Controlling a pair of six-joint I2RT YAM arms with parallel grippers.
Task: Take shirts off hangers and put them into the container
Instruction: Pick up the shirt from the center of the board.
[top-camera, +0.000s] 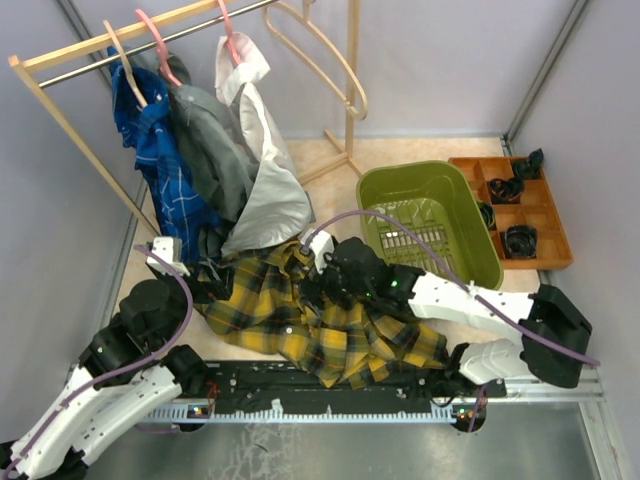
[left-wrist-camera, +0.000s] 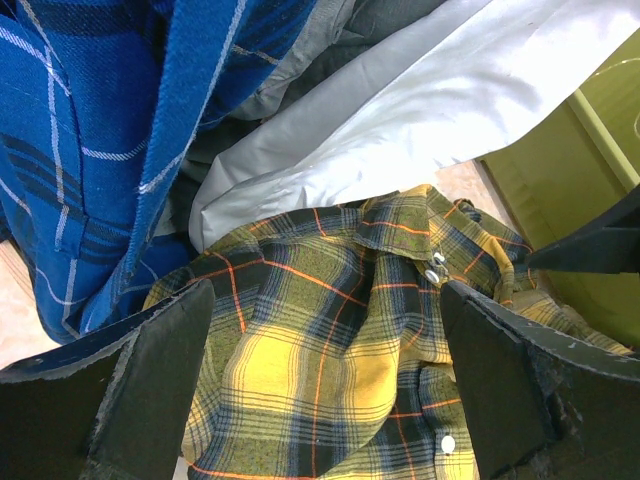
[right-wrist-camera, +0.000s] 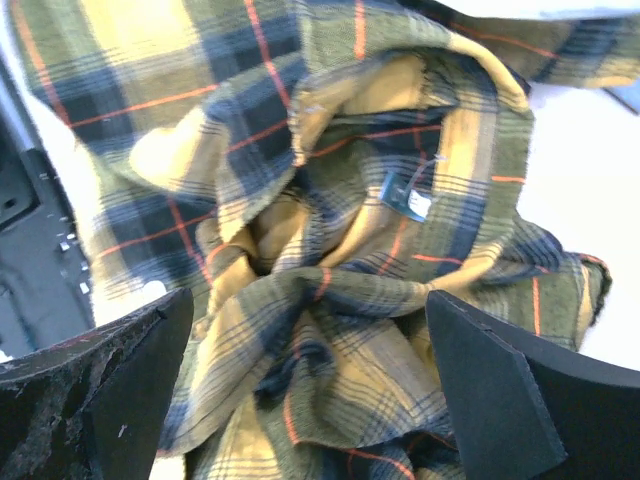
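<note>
We have both tools open and empty: right tool (top-camera: 320, 288) directly over the plaid shirt (top-camera: 300, 335) crumpled on the surface (top-camera: 420, 150), left tool (top-camera: 208, 282) at its 9 o'clock, basin (top-camera: 478, 215) at 2 o'clock.

Table (top-camera: 312, 152) bearing plaid shirt (top-camera: 290, 320) (crumpled, at near edge), container (top-camera: 445, 205), tray (top-camera: 547, 203) and rack (top-camera: 352, 120).
</note>
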